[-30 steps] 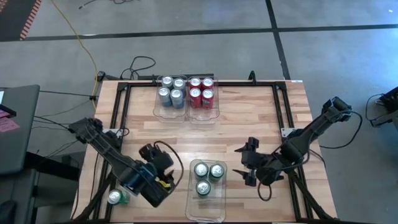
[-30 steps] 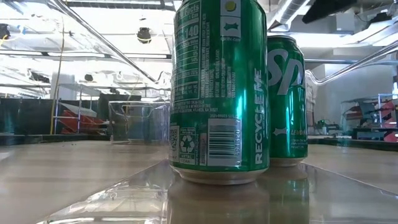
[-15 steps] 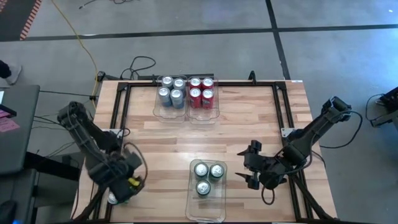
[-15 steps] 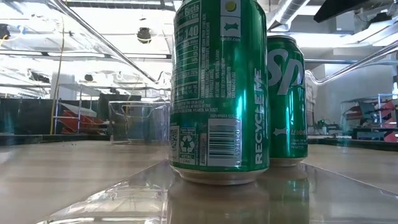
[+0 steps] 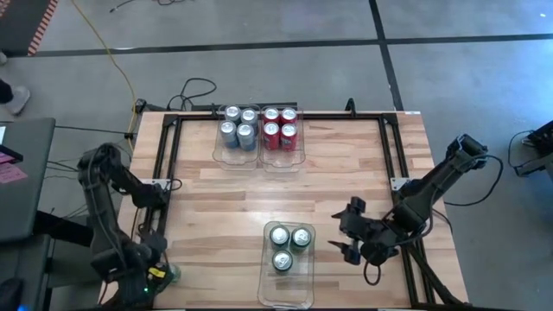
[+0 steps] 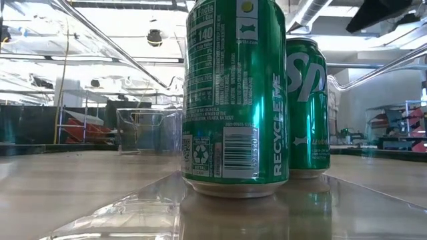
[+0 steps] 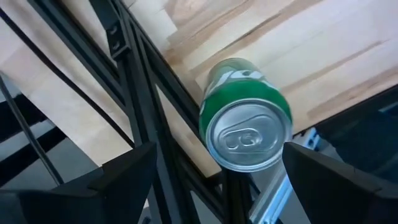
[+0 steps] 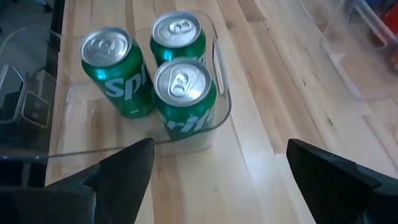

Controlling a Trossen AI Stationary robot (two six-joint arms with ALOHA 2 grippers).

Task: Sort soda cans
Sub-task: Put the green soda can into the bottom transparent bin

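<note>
One green soda can (image 7: 245,127) stands upright on its base at the table's near left corner (image 5: 166,275), beside the black frame rails. My left gripper (image 7: 217,149) hovers over it (image 5: 147,278), open, one finger on either side of the can's silver top without touching it. Three more green cans (image 8: 158,74) stand in a clear bin near the table's near edge (image 5: 286,244); the low view shows two of them close up (image 6: 233,100). My right gripper (image 8: 219,144) is open and waits to the right of that bin (image 5: 347,233). Silver-blue cans (image 5: 238,123) and red cans (image 5: 280,123) fill the far bins.
Black frame rails (image 7: 143,106) run close beside the lone can at the table edge. The clear bin's wall (image 8: 221,93) stands between my right gripper and its cans. Bare wood (image 5: 259,186) lies between the far bins and the near bin.
My left arm has swung from beside the near bin toward the table's near left corner and now stands over the lone green can with its gripper pointing down. The can has stayed where it was. My right gripper has barely moved.
</note>
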